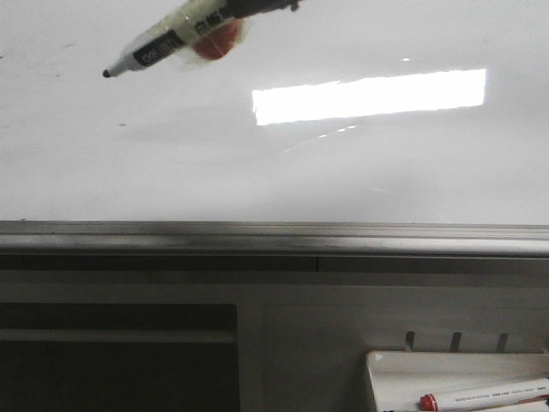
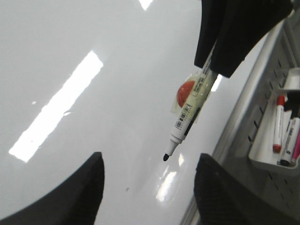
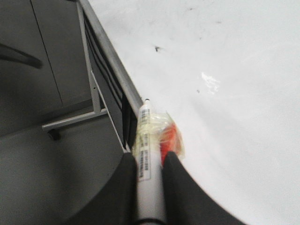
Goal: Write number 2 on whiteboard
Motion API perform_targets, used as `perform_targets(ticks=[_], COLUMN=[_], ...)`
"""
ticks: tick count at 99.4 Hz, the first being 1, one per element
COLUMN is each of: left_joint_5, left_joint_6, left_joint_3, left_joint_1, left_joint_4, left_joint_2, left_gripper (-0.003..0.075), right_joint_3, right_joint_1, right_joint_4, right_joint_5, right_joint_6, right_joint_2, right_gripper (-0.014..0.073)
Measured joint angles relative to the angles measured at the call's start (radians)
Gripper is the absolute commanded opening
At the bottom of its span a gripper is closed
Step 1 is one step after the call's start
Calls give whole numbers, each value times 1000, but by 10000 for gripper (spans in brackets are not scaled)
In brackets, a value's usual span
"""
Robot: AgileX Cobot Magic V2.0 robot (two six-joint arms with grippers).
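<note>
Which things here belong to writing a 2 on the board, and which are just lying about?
Belonging to the job:
- whiteboard, no digit on it yet
- black marker, uncapped, gripped in the right gripper

Just lying about:
- white tray
- red-capped marker in that tray
- left gripper, open and empty

Glossy white whiteboard [image 1: 171,172] with bright glare, its brushed grey metal edge [image 1: 274,236], smooth plastic marker [image 3: 149,168] wrapped in clear crinkled tape between my matt black fingers [image 3: 180,187], glossy white plastic tray [image 1: 403,371].
</note>
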Motion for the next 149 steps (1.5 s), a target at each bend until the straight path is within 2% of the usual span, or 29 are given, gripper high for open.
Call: perform_targets(ticks=[8, 26, 52, 73, 86, 113, 149], left_joint_5=[34, 57, 67, 32, -10, -26, -28], left_joint_6=[-7, -92, -317, -382, -389, -392, -392], left_joint_3=[0, 0, 0, 0, 0, 0, 0], left_joint_1=[21, 124, 388, 549, 571, 574, 574], left_joint_4=[-4, 0, 3, -12, -16, -18, -18], left_joint_2=[-73, -145, -146, -146, -146, -146, -147], left_gripper=[235, 217, 191, 76, 50, 50, 50], right_joint_3=[-21, -67, -112, -112, -116, -168, -227], right_joint_1=[-18, -86, -111, -111, -111, -126, -254], right_joint_4=[2, 2, 0, 0, 0, 0, 0], right_joint_5=[-3, 2, -3, -24, -61, -63, 31], right_joint_6=[6, 37, 42, 44, 44, 44, 44], right_joint_2=[33, 99, 126, 133, 164, 249, 238], right_gripper=[-69, -69, -69, -69, -69, -69, -55])
